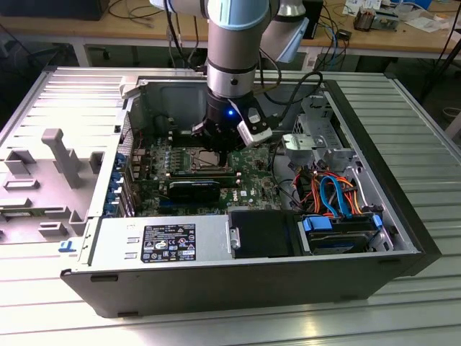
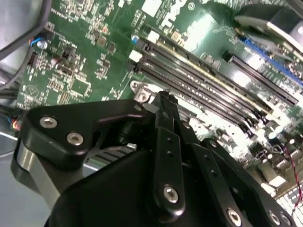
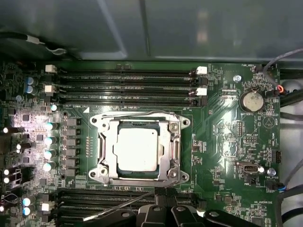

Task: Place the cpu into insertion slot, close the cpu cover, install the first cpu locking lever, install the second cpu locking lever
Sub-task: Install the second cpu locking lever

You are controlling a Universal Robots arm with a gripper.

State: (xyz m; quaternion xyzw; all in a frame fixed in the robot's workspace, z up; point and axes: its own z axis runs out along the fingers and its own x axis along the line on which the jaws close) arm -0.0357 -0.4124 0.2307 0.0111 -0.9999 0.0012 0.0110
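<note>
Overhead, ribbed metal table, cluttered workbench.

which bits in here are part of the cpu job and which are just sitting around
Job: cpu seated in the insertion slot; cpu cover down over it; gripper low beside the socket.

Bystanders: memory slots, coin battery, orange and blue cables, power supply.

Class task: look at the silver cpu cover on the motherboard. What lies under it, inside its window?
Through the cpu cover's window the cpu's pale metal top shows. The insertion slot beneath is hidden, apart from its rim.
</note>
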